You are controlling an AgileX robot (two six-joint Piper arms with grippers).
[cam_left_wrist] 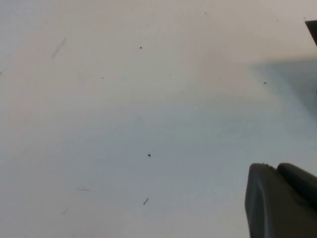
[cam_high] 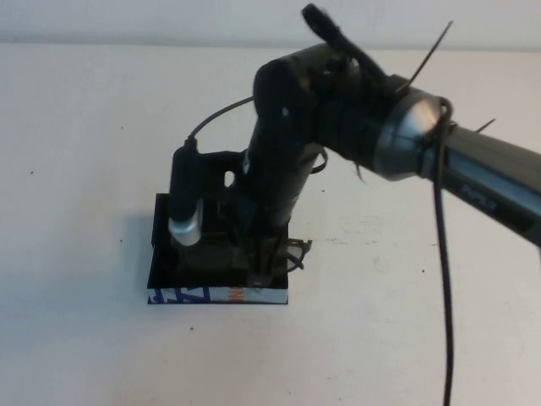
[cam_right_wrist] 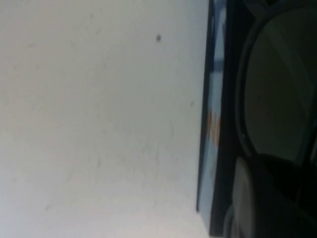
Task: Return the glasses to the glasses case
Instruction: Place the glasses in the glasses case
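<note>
**Glasses held over the case**

Black thick-framed glasses (cam_right_wrist: 275,94) with greenish-grey lenses are held over the black case (cam_high: 161,245), long axis along its white printed front edge at 6 o'clock. Right gripper (cam_high: 258,266) is pinched narrow on them. Left gripper (cam_left_wrist: 282,201): shut, empty.

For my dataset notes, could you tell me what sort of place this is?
Probably a lab test bench: a bare white table, the right gripper holding the glasses over a glasses case; left gripper parked.
</note>
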